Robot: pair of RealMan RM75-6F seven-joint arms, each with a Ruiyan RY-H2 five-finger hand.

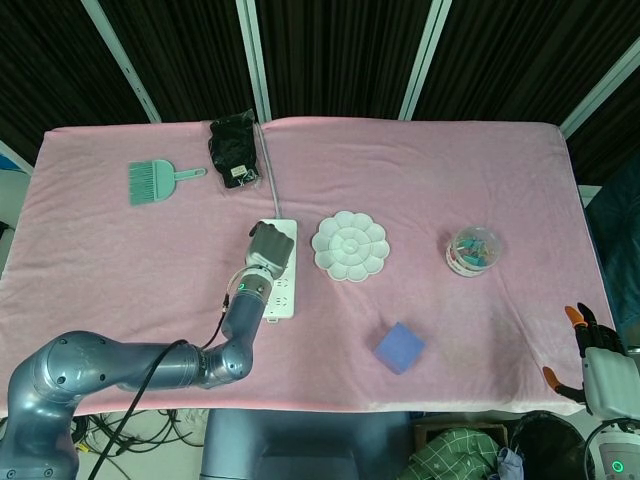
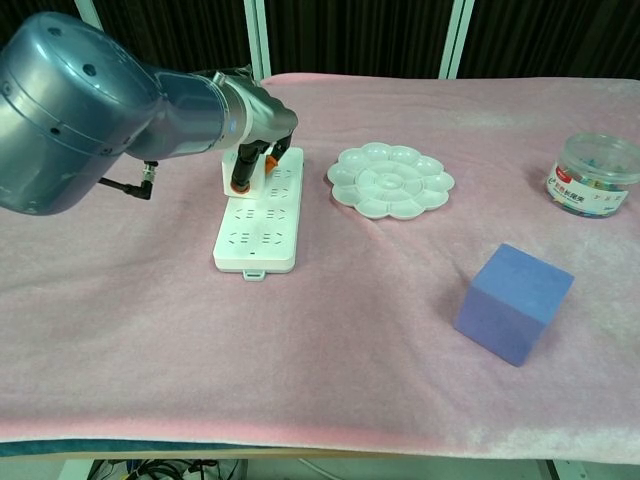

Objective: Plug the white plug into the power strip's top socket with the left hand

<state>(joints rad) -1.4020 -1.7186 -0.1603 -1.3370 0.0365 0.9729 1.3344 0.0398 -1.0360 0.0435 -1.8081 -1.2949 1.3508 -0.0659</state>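
The robot's left hand (image 2: 258,128) pinches the white plug (image 2: 240,183) between its fingertips at the far end of the white power strip (image 2: 258,230), the plug's body over the left side of the strip's top. The right hand (image 1: 592,352) hangs off the table's near right corner, fingers spread and holding nothing. A white paint palette (image 2: 390,180) lies just beside the strip.
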